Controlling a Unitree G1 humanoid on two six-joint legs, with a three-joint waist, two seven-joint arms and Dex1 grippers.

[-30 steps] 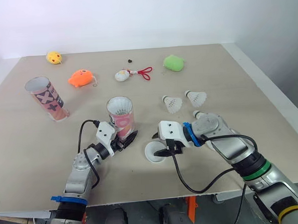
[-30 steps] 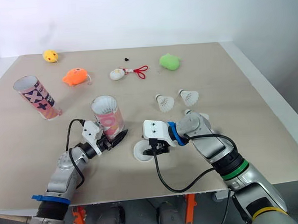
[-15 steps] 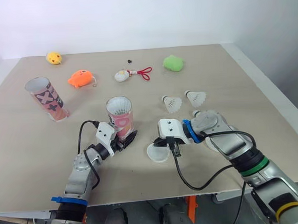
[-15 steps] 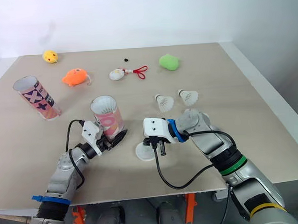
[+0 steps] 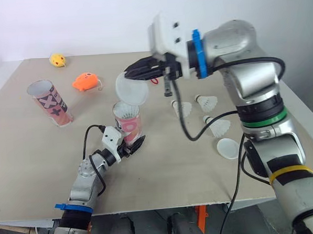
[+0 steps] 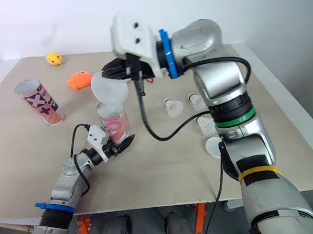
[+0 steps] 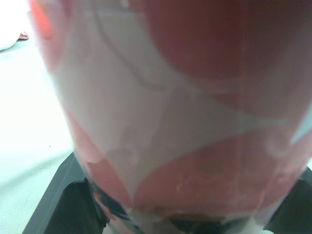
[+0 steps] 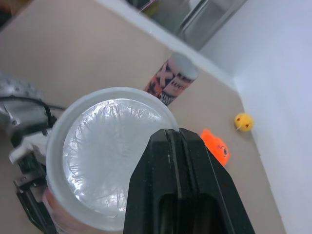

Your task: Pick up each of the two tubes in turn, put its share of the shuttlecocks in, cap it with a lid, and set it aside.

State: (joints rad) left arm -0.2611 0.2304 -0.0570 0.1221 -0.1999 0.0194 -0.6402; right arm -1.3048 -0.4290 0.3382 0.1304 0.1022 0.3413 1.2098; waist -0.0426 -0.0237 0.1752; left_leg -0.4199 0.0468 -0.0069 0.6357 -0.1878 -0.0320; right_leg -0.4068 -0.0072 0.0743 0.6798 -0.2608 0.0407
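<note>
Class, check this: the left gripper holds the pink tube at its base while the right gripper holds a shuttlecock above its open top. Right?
No. The right gripper holds a clear lid, not a shuttlecock, above the pink tube; the right wrist view shows it. The left gripper does hold the base.

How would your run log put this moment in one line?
step: capping | left hand: grips pink tube, upright on table | right hand: holds lid tilted over tube mouth, not seated | other tube: stands apart
</note>
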